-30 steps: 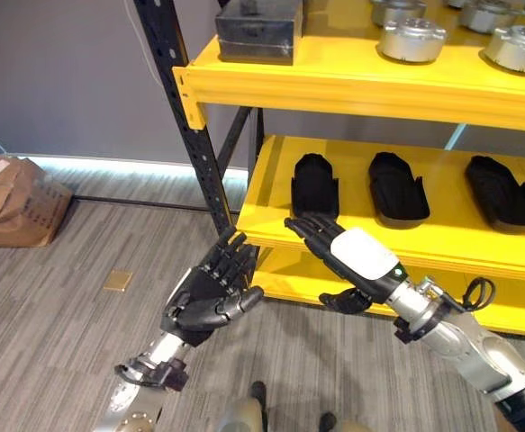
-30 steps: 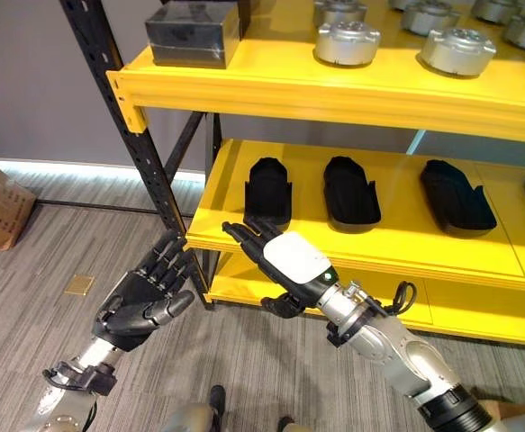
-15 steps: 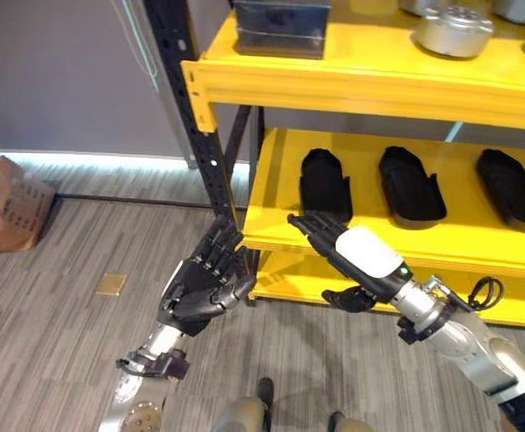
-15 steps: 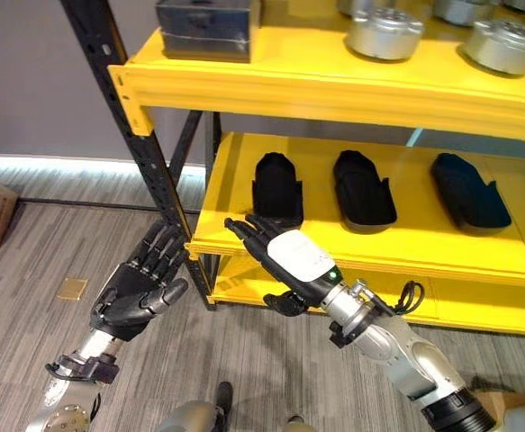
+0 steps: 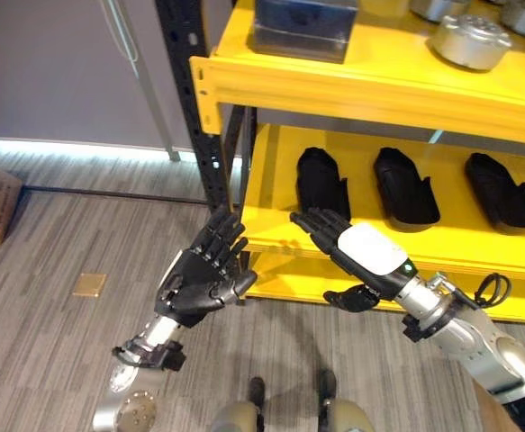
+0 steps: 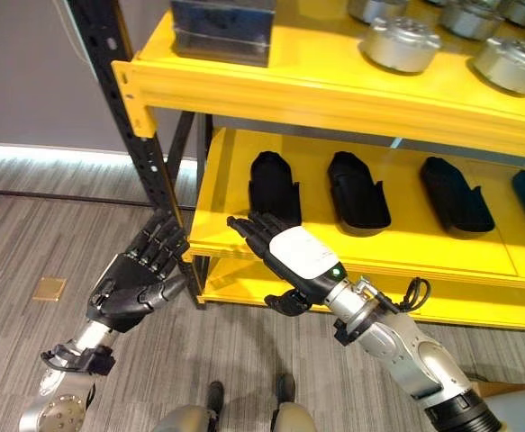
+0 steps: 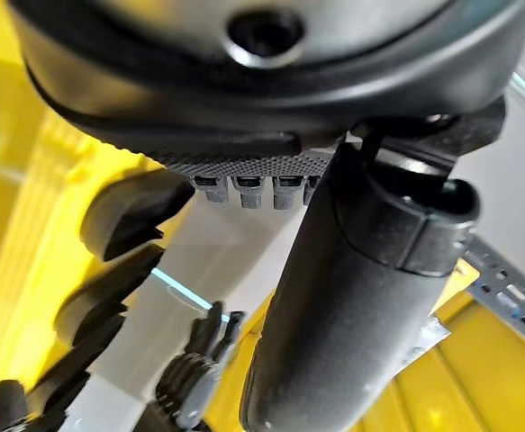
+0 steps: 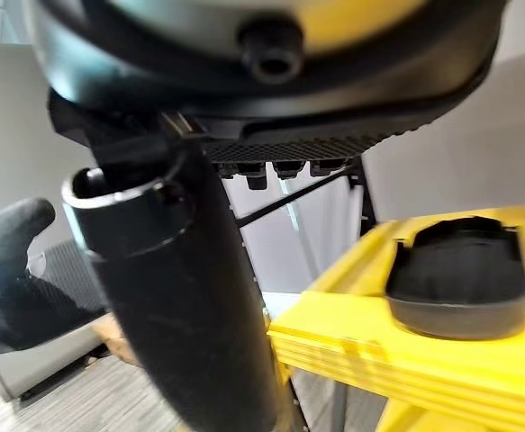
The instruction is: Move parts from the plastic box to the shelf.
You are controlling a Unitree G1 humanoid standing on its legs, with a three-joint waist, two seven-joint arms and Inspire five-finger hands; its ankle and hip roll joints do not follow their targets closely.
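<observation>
Hands point(image 5: 199, 283) point(image 5: 363, 255) open, empty, before shelf point(image 5: 370, 238).

The shelf point(image 6: 352, 85) carries four black trays point(image 6: 275, 187), several silver round parts point(image 6: 399, 47) and one dark box point(image 6: 222, 27).

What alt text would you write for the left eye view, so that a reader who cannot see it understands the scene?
Two dark robot hands, the left hand and the right hand, reach with open fingers, holding nothing, toward the front edge of a yellow shelf. Three black parts lie in a row on that shelf, and a dark box and round metal parts sit on the shelf above.
</observation>
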